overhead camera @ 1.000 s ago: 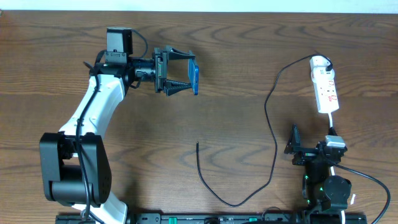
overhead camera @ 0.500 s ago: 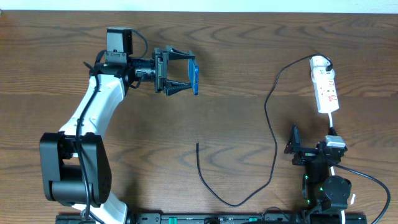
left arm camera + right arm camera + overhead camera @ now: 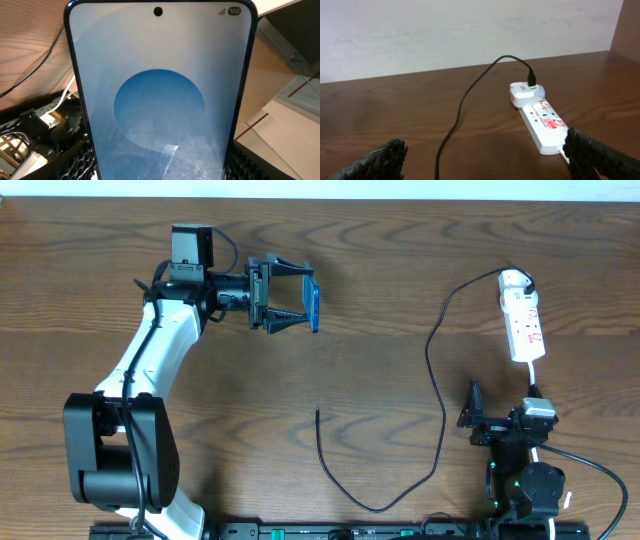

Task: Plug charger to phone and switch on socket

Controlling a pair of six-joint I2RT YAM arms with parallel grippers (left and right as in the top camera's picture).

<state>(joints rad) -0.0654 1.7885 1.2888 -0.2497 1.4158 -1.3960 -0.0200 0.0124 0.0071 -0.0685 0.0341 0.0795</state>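
My left gripper (image 3: 300, 304) is shut on the phone (image 3: 314, 305), held on edge above the table at the upper middle. Its blue screen fills the left wrist view (image 3: 160, 95), between my fingers. The charger, a thin black cable (image 3: 437, 395), runs from the socket down the table; its free plug tip (image 3: 317, 412) lies near the middle. The socket, a white power strip with red markings (image 3: 524, 320), lies at the right, also in the right wrist view (image 3: 542, 117). My right gripper (image 3: 478, 420) is open and empty, below the socket.
A white cord (image 3: 535, 375) runs from the socket's near end toward my right arm base (image 3: 525, 480). The cable's adapter (image 3: 526, 93) sits at the strip's far end. The table's far edge meets a white wall (image 3: 445, 30).
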